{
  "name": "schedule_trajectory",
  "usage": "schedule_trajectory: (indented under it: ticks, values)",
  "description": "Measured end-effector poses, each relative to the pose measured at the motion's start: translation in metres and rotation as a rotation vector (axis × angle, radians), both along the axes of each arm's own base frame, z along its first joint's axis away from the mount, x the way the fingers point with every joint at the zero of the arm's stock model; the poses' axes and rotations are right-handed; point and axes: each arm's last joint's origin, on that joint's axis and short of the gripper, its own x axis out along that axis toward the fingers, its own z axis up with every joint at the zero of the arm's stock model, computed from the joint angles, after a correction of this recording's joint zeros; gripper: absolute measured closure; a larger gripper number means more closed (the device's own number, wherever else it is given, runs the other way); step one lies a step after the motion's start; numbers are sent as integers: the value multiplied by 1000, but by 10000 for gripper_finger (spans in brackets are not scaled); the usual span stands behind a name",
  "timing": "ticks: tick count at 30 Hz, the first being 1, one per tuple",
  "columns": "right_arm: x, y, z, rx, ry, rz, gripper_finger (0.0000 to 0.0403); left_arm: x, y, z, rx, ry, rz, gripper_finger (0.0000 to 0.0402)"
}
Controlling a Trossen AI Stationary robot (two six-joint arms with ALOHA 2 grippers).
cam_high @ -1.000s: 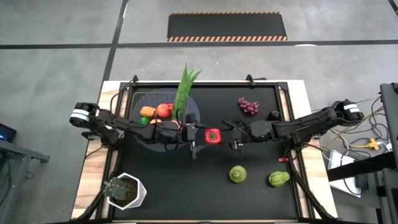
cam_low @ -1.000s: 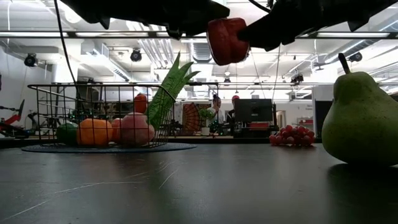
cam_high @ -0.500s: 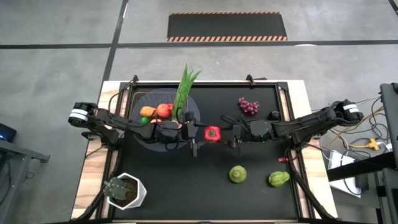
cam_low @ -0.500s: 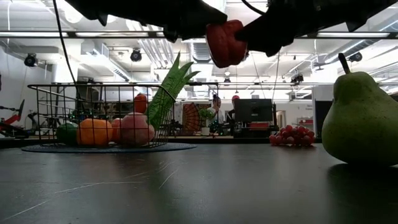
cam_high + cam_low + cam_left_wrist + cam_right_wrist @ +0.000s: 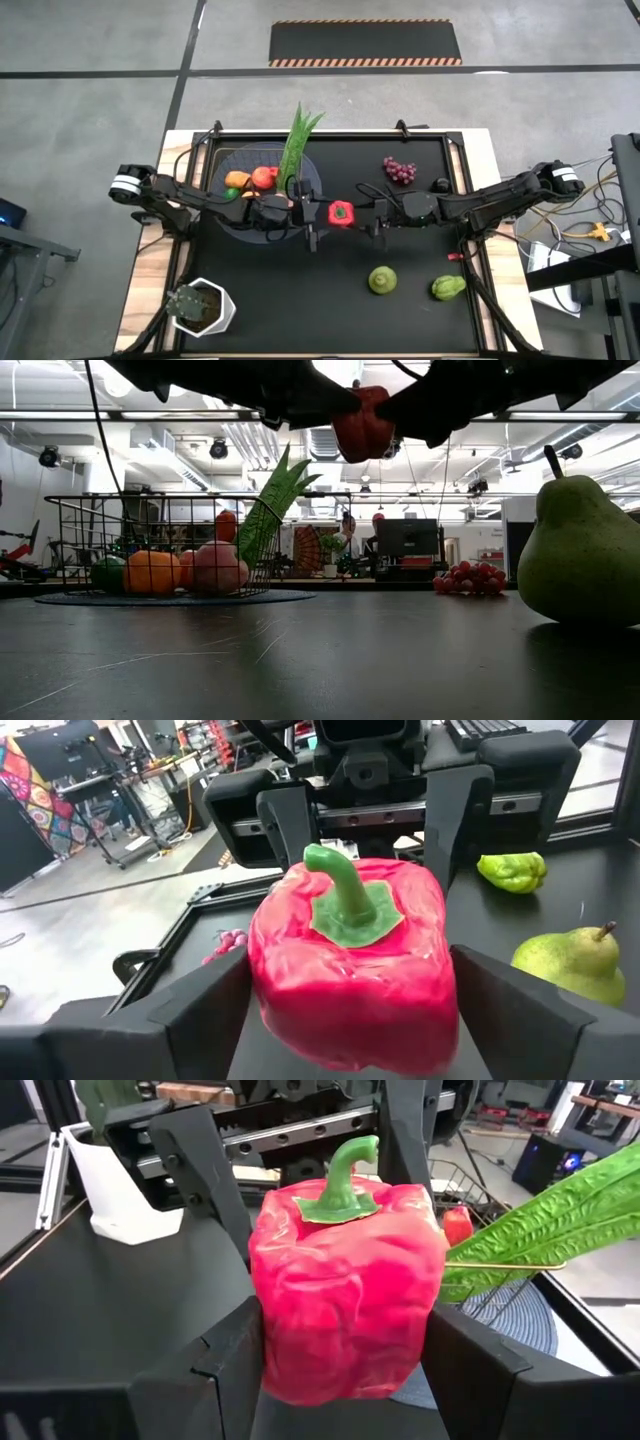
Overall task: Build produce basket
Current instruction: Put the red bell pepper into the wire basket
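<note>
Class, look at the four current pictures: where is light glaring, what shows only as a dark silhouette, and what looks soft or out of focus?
Low view: bright ceiling strip lights glare, and both arms show as black silhouettes around the red bell pepper; the pear stays well lit. Left wrist view: the room behind is soft. Right wrist view: the leafy stalk is slightly blurred. High view: even light, faint shadows on the black mat.

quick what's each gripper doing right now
Left gripper: jaws open around the red toy bell pepper, not clearly clamped.
Right gripper: shut on the pepper, held above the table.
</note>
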Motion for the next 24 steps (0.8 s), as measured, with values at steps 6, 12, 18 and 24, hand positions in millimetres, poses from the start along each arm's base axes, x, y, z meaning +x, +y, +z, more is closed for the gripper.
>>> schedule_trajectory:
  ticks: [6, 12, 18, 24]
  values:
    - [0, 0, 0, -14, -2, 3, 169, 0, 0, 2, 11, -15, 0, 139]
    - [0, 0, 2, -15, -17, 4, 97, 0, 1, 1, -9, -13, 23, 167]
    - [-5, -4, 13, -40, -45, -102, 43, -18, 2, 15, 28, 28, 201, 170]
    - [-18, -9, 27, -55, -72, -221, 38, -59, 4, 35, 48, 71, 558, 171]
